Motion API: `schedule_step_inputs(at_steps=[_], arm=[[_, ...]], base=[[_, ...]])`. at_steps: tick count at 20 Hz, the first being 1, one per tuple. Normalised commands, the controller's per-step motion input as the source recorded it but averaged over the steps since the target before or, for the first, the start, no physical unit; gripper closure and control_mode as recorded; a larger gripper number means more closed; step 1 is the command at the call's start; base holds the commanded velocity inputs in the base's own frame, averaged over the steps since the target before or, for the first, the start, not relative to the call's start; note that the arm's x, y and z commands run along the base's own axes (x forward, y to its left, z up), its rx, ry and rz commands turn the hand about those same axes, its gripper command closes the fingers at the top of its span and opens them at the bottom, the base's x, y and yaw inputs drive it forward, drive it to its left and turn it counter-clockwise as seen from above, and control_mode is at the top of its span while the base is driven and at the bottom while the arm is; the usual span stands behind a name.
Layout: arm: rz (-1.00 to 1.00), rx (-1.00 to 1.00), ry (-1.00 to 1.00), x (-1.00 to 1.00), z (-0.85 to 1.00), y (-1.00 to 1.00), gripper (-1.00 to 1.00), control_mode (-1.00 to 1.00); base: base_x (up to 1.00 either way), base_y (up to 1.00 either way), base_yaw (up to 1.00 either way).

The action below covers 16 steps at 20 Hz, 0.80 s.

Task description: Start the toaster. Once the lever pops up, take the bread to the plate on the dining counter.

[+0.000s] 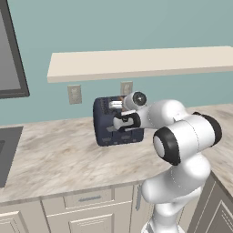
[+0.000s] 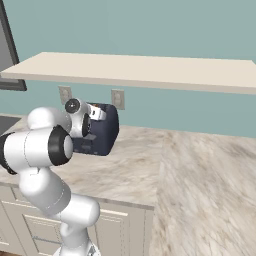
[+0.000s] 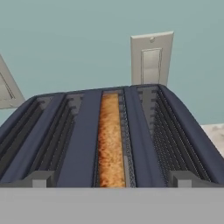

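1. The dark navy toaster (image 1: 117, 122) stands on the marbled worktop (image 1: 59, 154) near the back wall, under a pale shelf (image 1: 136, 63) and in front of two wall outlets (image 1: 74, 94)
2. The hand (image 1: 124, 122) is right up against the toaster, hovering over its top and front edge; in the right base view it sits at the toaster's near face (image 2: 102, 129)
3. The hand's jaws stand wide and hold nothing; the fingertips themselves can be made out in the hand view
4. The bread (image 3: 109, 140) sits down inside one of the middle slots, its golden-brown top edge showing below the slot's rim
5. In the hand view the slots run away from the hand toward the wall, so the bread's long axis points straight ahead, almost centred under the hand and slightly to its left
6. Two grey fingertips show at the bottom of the hand view, either side of the bread's slot
7. Judged from this, the toaster is not yet started; the next move looks to be pressing a lever downward, and the one serving the bread's slot is the one that counts
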Motion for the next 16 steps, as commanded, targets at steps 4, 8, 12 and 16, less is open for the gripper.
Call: schedule_step_inputs(at_steps=[4,8,12,16], arm=[[0.00,0.00,0.01,0.03,-0.08,0.00,-1.00,-1.00],[0.00,0.00,0.00,0.03,-0.01,0.00,-1.00,-1.00],[0.00,0.00,0.01,0.06,0.00,0.00,-1.00,-1.00],[0.00,0.00,0.00,0.03,-0.01,0.00,1.00,-1.00]], base=[[0.00,0.00,0.00],[0.00,0.00,0.00],[0.00,0.00,0.00],[0.00,0.00,0.00]])
